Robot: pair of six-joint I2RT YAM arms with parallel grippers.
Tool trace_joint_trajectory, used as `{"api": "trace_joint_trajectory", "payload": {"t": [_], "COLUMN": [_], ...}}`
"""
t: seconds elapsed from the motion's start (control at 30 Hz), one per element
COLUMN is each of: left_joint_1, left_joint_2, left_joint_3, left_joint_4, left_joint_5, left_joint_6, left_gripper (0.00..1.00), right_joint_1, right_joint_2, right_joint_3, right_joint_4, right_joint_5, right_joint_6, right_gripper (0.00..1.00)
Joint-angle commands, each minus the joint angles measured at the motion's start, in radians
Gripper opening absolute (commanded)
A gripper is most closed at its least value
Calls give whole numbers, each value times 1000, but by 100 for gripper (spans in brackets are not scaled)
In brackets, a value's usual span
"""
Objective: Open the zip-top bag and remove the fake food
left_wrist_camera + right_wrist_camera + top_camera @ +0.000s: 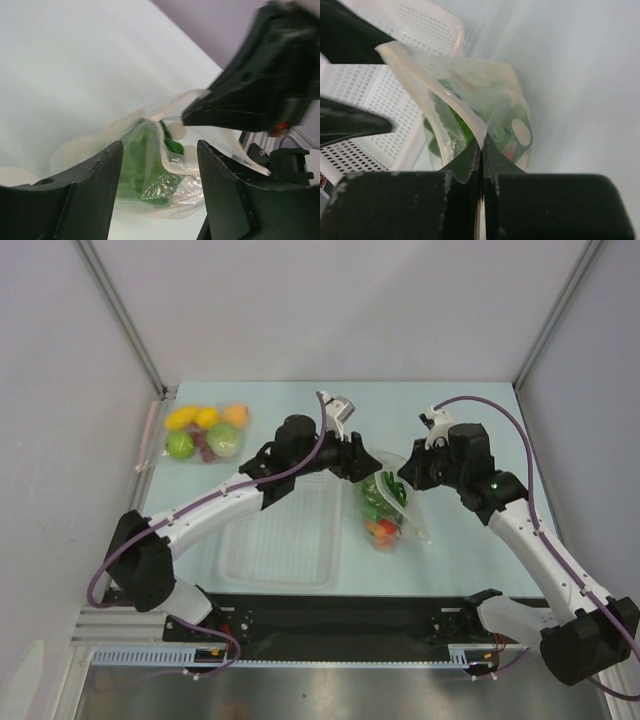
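The zip-top bag is held up above the table just beside the right-hand long side of the white basket, close to the basket's far corner. The right gripper is reaching over it from the side away from the basket. In the right wrist view its jaws are pressing together on a thin fold of the bag's upper edge, and the mouth of the bag is gaping in front of them.

The left gripper is hanging over the basket's far right corner, at the bag's top. Its jaws are standing well apart, and the crinkled plastic shows between them without touching either finger.

The fake food is lying inside the bag: green leaves toward the end by the grippers and a red piece toward the near end. The green also shows through the plastic in both wrist views.

A pouch of round fruits is lying well apart, beyond the basket's far left corner.
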Motion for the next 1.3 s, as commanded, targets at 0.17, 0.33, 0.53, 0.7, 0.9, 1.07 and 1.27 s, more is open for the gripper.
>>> {"api": "trace_joint_trajectory", "payload": {"t": [0.17, 0.33, 0.53, 0.7, 0.9, 1.07, 1.27], "left_joint_1": [-36, -49, -59, -59, -59, -59, -60], "left_joint_2": [106, 144, 158, 158, 140, 108, 83], "left_joint_3": [102, 134, 139, 167, 249, 283, 308], "left_joint_4": [-100, -149, -141, -209, -393, -537, -658], "left_joint_5": [-53, -70, -65, -87, -79, -128, -266], "left_joint_6": [-93, -83, -81, -41, 81, 161, 198], "left_gripper": [68, 69, 43, 9, 8, 14, 25], "right_joint_1": [55, 75, 91, 90, 90, 95, 122], "right_joint_2": [-74, -87, -94, -104, -105, -105, -105], "right_joint_3": [6, -5, -19, -6, 35, 52, 50], "right_joint_4": [40, 46, 46, 5, -66, -84, -78], "right_joint_5": [36, 40, 60, 184, 351, 379, 379], "right_joint_6": [52, 64, 68, 81, 88, 95, 113], "right_gripper": [0, 0, 0, 0, 0, 0, 0]}}
